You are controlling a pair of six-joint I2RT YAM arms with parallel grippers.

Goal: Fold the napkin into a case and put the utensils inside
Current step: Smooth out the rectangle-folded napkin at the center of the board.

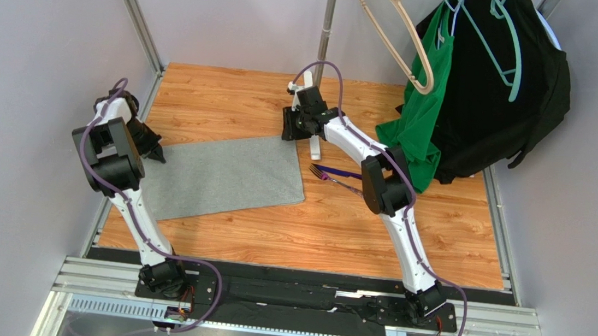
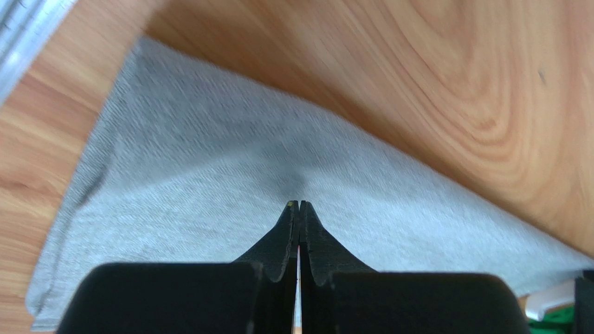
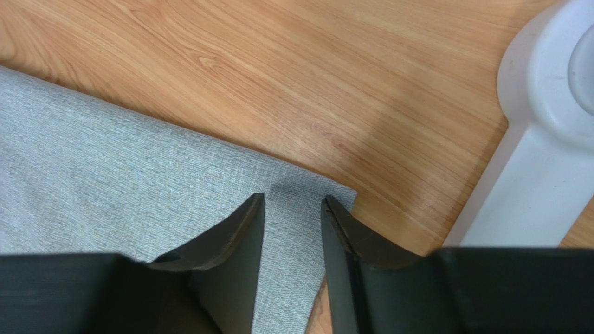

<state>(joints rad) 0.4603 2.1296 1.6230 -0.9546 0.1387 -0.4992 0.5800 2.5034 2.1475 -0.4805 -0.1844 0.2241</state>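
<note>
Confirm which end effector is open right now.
The right end effector: its black fingers stand apart over a corner of the heather-grey cloth napkin; the left end effector has fingers pressed together.

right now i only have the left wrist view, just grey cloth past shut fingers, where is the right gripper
Observer: The right gripper is open, its fingers either side of the napkin at its far right corner.
Operator: and the utensils
Observer: The utensils lie on the table just right of the napkin, partly hidden by the right arm.
Operator: cloth folded into a case yet
Observer: No, the top view shows it flat as one wide rectangle, not a narrow strip.
</note>
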